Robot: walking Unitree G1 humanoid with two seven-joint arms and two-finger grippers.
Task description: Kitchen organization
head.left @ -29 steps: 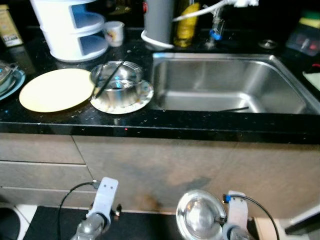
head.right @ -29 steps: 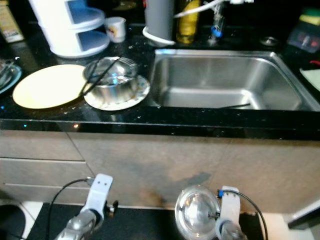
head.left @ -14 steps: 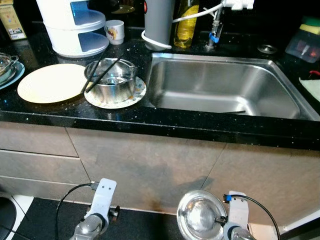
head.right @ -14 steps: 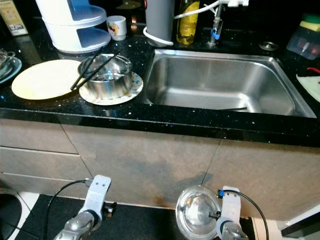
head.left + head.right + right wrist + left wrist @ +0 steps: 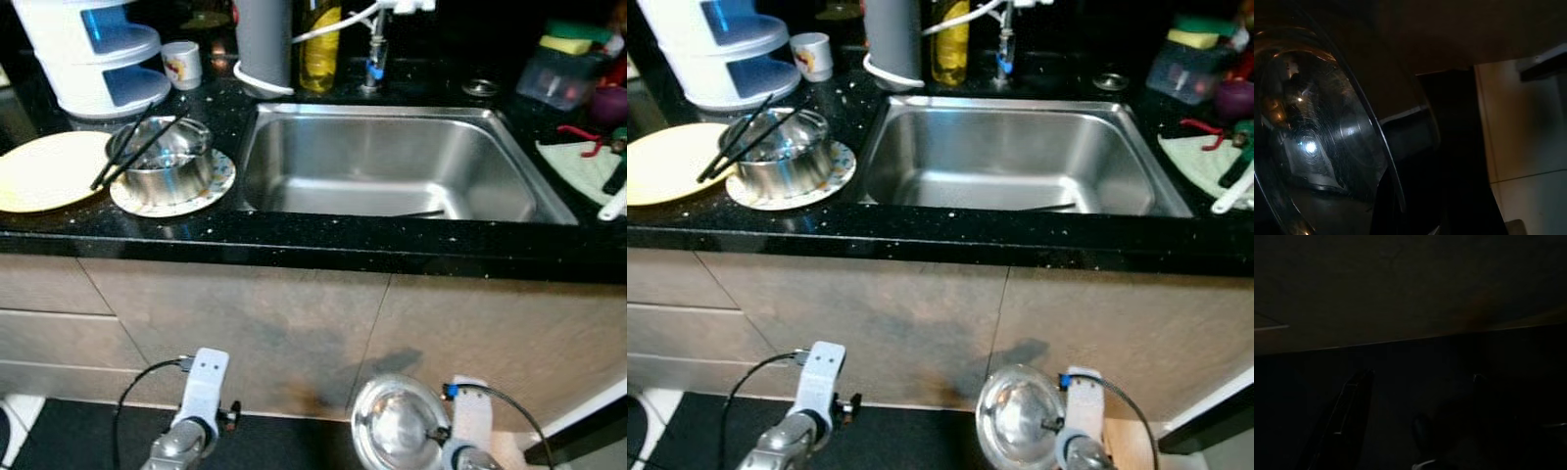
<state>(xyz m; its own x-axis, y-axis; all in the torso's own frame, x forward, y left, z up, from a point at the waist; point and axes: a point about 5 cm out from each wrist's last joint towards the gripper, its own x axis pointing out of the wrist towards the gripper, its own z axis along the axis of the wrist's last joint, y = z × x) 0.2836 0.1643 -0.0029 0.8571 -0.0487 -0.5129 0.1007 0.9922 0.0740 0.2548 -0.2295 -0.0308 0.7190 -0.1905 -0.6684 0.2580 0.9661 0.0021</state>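
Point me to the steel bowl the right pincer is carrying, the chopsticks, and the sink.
steel bowl [image 5: 397, 428], left eye view, inner surface
chopsticks [image 5: 137, 147], left eye view, mid-shaft
sink [image 5: 1009, 186], right eye view, bare basin floor

Bench [image 5: 323, 240]: glossy black speckled stone. Sink [image 5: 382, 162]: brushed stainless steel. Bowl [image 5: 397, 426] in right gripper: polished, mirror-like metal. Cabinet fronts [image 5: 294, 323]: matt, grey-brown. Plate [image 5: 34, 171]: smooth cream.
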